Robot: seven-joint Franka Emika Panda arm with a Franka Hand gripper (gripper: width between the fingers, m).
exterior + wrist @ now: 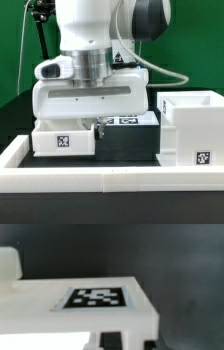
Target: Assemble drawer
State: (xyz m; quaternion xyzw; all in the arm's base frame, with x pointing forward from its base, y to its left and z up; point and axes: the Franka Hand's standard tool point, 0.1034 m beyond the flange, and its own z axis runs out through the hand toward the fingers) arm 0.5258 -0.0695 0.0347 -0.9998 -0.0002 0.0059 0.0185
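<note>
A small white tray point(62, 140) with a black-and-white tag lies at the exterior view's left, behind the low wall. In the wrist view its tagged side face point(97, 298) fills the middle. My gripper point(97, 128) is down at the tray's edge on the exterior view's right. In the wrist view the gripper point(127, 339) has a dark finger on each side of the tray's white wall, closed onto it. The tall hollow box housing point(190, 125) stands at the exterior view's right, apart from the gripper. A second tray does not show.
The long low white wall point(100, 178) runs along the front of the dark table. A tagged white strip point(128, 120) shows just behind the gripper. The arm's white body hides much of the middle. A green backdrop stands behind.
</note>
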